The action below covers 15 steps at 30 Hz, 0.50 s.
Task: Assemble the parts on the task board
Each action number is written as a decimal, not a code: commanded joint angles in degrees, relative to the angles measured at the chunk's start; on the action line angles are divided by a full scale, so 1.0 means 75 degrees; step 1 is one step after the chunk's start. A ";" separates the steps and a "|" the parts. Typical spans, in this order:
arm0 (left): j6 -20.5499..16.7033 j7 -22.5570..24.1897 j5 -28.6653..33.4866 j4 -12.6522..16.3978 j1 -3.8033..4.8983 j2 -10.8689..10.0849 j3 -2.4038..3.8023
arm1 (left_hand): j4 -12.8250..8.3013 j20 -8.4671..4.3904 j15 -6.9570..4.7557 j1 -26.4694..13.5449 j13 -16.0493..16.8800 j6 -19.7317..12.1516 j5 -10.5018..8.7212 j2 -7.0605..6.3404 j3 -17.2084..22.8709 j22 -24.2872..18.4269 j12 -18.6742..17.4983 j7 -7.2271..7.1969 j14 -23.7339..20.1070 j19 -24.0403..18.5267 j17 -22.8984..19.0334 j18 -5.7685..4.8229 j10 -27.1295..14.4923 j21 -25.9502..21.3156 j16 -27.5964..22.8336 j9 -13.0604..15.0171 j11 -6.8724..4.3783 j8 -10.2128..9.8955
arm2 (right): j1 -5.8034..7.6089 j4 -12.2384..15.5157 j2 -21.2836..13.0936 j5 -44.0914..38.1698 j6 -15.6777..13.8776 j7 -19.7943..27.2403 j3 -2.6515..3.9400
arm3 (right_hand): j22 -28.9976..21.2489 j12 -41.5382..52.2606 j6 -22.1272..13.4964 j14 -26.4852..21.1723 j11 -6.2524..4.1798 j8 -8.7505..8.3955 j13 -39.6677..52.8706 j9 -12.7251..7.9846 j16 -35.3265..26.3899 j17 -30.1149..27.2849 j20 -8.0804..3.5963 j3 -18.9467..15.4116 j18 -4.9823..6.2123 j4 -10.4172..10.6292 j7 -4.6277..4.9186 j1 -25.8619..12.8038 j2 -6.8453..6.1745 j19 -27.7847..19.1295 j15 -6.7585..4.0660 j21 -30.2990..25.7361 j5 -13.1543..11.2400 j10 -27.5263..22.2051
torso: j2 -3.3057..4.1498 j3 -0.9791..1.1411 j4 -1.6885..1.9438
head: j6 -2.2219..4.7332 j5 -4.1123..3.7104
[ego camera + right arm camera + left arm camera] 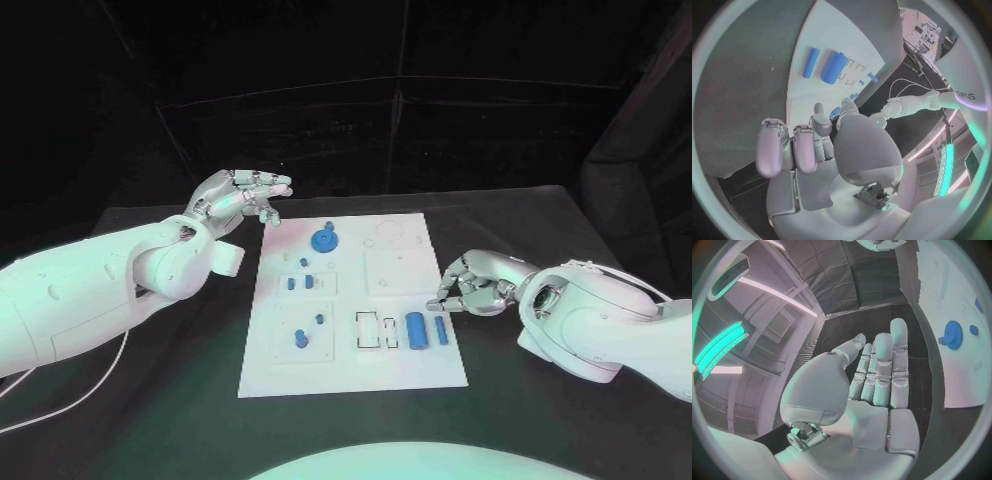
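I see the board (pixel 356 372) flat at mid-table (pixel 548 430). My left hand (pixel 238 196) hovers off its far left corner, fingers apart, holding nothing; the blue gear (pixel 326 240) lies on the board just beside it. My right hand (pixel 473 283) sits at the board's right edge, fingers curled, empty, near two blue cylinders (pixel 415 329).

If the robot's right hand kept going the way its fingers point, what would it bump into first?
Probably the small blue cylinder near the task board's right edge. The right hand has its fingers aimed toward the board, just beside that piece. The bigger blue cylinder lies right behind it. Height above the board is hard to judge.
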 commanded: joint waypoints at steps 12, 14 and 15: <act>0.0143 0.0127 0.0017 0.0046 0.0010 -0.0032 0.0001 | -0.0005 0.0044 0.0010 -0.0007 -0.0001 -0.0076 0.0025 -0.0031 -0.0050 -0.0017 0.0060 0.0014 -0.0058 -0.0012 -0.0021 0.0104 -0.0056 -0.0036 0.0038 0.0009 0.0019 0.0045 | -0.0290 -0.0153 0.0396 -0.0793 0.0385 -0.0254 -0.0037 | 0.0030 0.0273 -0.0422 0.0424 0.0054 0.0154 0.0464 -0.0008 0.0073 0.0098 0.0059 -0.0170 -0.0087 0.0011 0.0071 0.0007 -0.0170 0.0005 0.0007 0.0048 -0.0235 0.0170 | -0.0009 0.0004 0.0007 | -0.0033 -0.0030; 0.0143 0.0127 0.0017 0.0049 0.0010 -0.0038 0.0001 | -0.0005 0.0044 0.0010 -0.0007 -0.0001 -0.0076 0.0025 -0.0031 -0.0050 -0.0017 0.0060 0.0014 -0.0058 -0.0012 -0.0021 0.0104 -0.0056 -0.0036 0.0038 0.0009 0.0019 0.0045 | -0.0342 -0.0189 0.0483 -0.0820 0.0403 -0.0264 -0.0038 | 0.0031 0.0289 -0.0438 0.0422 0.0058 0.0169 0.0491 -0.0007 0.0070 0.0094 0.0065 -0.0174 -0.0087 0.0013 0.0074 -0.0004 -0.0169 0.0005 0.0011 0.0049 -0.0258 0.0178 | 0.0000 0.0003 0.0004 | -0.0022 -0.0020; 0.0146 0.0127 0.0017 0.0051 0.0010 -0.0040 0.0001 | -0.0005 0.0044 0.0010 -0.0007 -0.0001 -0.0076 0.0025 -0.0031 -0.0050 -0.0017 0.0060 0.0014 -0.0058 -0.0012 -0.0021 0.0104 -0.0056 -0.0036 0.0038 0.0009 0.0019 0.0045 | -0.0362 -0.0209 0.0529 -0.0839 0.0402 -0.0268 -0.0038 | 0.0031 0.0296 -0.0445 0.0422 0.0060 0.0177 0.0504 -0.0007 0.0069 0.0093 0.0067 -0.0176 -0.0087 0.0014 0.0076 -0.0010 -0.0168 0.0004 0.0013 0.0049 -0.0269 0.0182 | 0.0004 0.0002 0.0004 | -0.0011 -0.0021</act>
